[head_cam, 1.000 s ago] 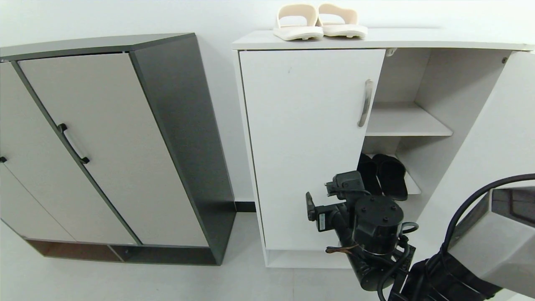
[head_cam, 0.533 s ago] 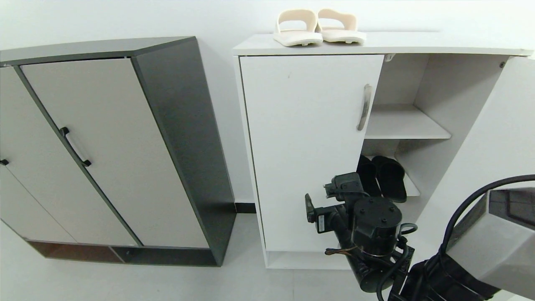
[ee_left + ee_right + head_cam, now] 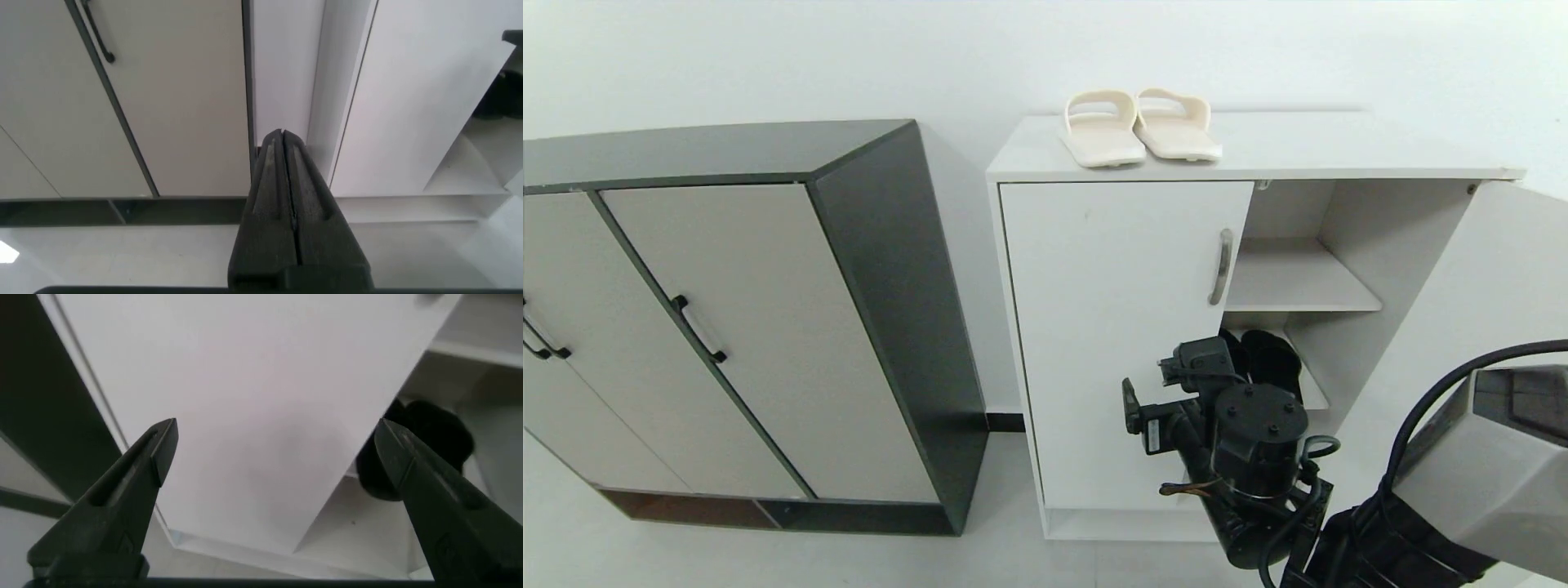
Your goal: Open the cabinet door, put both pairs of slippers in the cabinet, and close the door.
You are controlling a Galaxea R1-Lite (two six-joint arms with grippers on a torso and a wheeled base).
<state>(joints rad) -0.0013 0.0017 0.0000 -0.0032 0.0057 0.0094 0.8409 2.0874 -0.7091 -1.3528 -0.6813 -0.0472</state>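
With black slippers (image 3: 1270, 359) shelved at centre right, my right gripper (image 3: 278, 441), jaws wide, should rise squarely to the cream slippers (image 3: 1139, 126) atop the white cabinet (image 3: 1298, 139), upper centre; my left gripper (image 3: 282, 143) is closed.

No legible text, label, brand, number or sign is being shown on any surface in the views.
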